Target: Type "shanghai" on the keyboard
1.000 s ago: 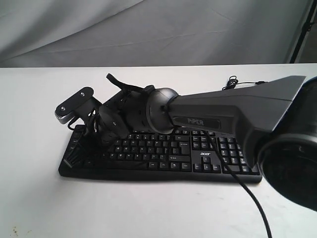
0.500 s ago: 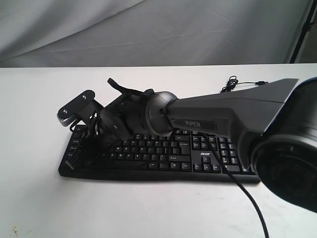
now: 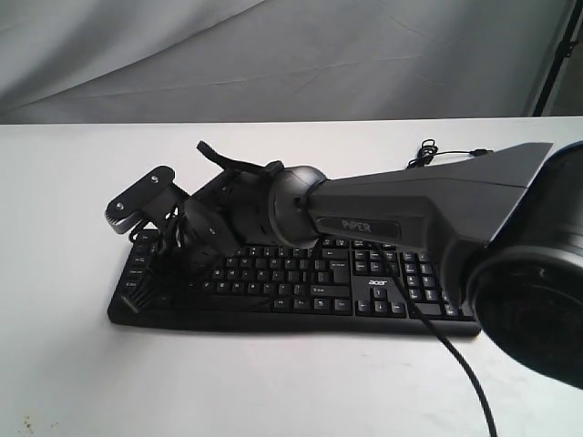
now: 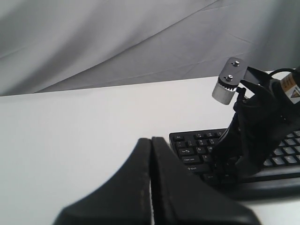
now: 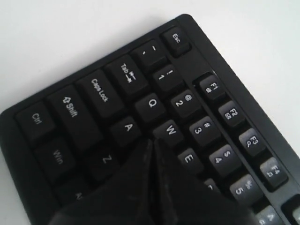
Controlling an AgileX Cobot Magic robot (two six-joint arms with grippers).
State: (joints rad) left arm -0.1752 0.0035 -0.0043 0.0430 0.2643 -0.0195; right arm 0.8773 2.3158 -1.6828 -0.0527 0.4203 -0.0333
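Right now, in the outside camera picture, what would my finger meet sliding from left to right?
Bare table → small wrist camera → keyboard's letter keys → acer logo → number pad → big round arm joint.

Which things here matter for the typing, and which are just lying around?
For the job: keyboard; right gripper, shut, by the W key.
Just around: left gripper, shut, off the keyboard; cable beyond the keyboard; grey cloth.

keyboard [image 3: 310, 289]: matt black plastic | table [image 3: 228, 382]: smooth white, matt | backdrop [image 3: 273, 55]: grey cloth, probably
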